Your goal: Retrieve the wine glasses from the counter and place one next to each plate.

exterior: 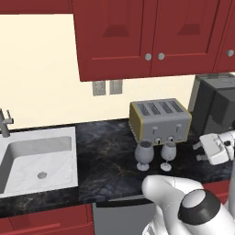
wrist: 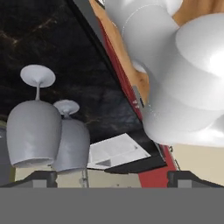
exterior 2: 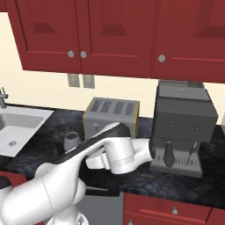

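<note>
Two translucent grey wine glasses stand upright side by side on the black marbled counter (exterior: 105, 156), in front of the toaster: the left glass (exterior: 144, 154) and the right glass (exterior: 168, 155). My gripper (exterior: 198, 152) hovers just right of them, pointing at them, open with nothing between its fingers. The hand view is rolled over, so both glasses (wrist: 34, 131) (wrist: 72, 145) hang upside down at its left, off to the side of the open gripper (wrist: 113, 178). In the right base view one glass (exterior 2: 72, 140) shows past my arm. The plates are out of view.
A silver four-slot toaster (exterior: 160, 120) stands right behind the glasses. A dark coffee machine (exterior 2: 182, 125) sits at the right of the counter. The white inset sink (exterior: 39, 160) lies to the left. Red cabinets (exterior: 151, 36) hang above.
</note>
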